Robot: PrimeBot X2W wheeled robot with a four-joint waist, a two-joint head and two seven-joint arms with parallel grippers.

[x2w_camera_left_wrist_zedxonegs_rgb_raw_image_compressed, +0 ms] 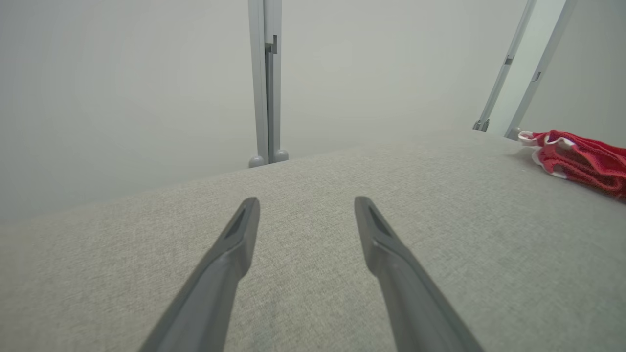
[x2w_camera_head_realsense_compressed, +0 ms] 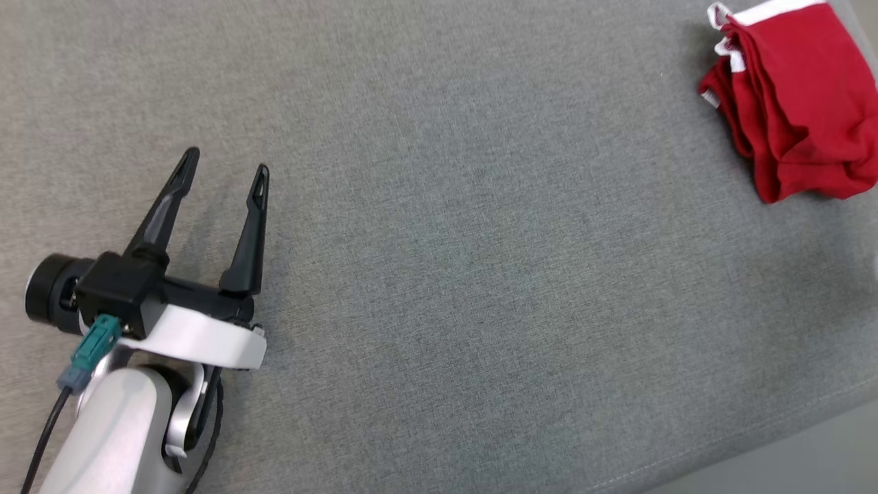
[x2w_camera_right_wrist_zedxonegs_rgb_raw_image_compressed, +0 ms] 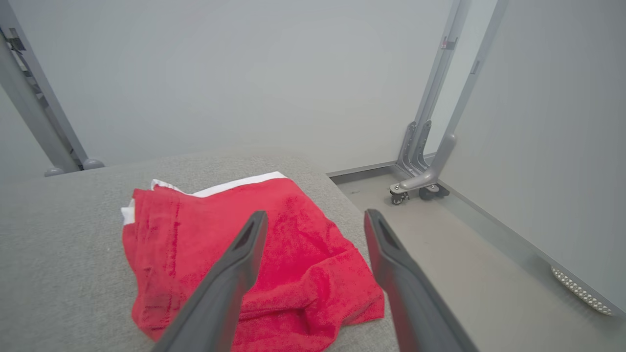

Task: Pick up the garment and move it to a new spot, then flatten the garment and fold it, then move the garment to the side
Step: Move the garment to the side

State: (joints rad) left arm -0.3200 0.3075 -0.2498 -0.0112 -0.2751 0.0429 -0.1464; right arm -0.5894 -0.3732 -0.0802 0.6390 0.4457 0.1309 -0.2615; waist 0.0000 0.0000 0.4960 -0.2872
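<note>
- The garment (x2w_camera_head_realsense_compressed: 796, 103), red with white trim, lies as a folded bundle at the far right corner of the grey padded surface (x2w_camera_head_realsense_compressed: 439, 240), close to its right edge. Its near end looks a little rumpled.
- The right gripper (x2w_camera_right_wrist_zedxonegs_rgb_raw_image_compressed: 315, 215) hangs over the bundle with its 2 fingers spread wide and nothing between them. Whether the tips touch the cloth I cannot tell. 1 finger lines up over the cloth, the other over the surface's right edge and the floor (x2w_camera_right_wrist_zedxonegs_rgb_raw_image_compressed: 440, 254) beyond.
- The left gripper (x2w_camera_head_realsense_compressed: 227, 161) sits over the near left part of the surface, well apart from the garment, also wide and empty.
- Judgement: the folding looks done and the garment is at the side, so the step in hand is leaving it there tidily.
- To do that well, hold the right fingers wide and lift straight up from the cloth before drawing back, so no tip snags a layer or drags the fold open.
- Avoid any sideways sweep toward the right edge, because the bundle lies close enough that a nudge could tip it off.
- The left arm needs no part in it.
</note>
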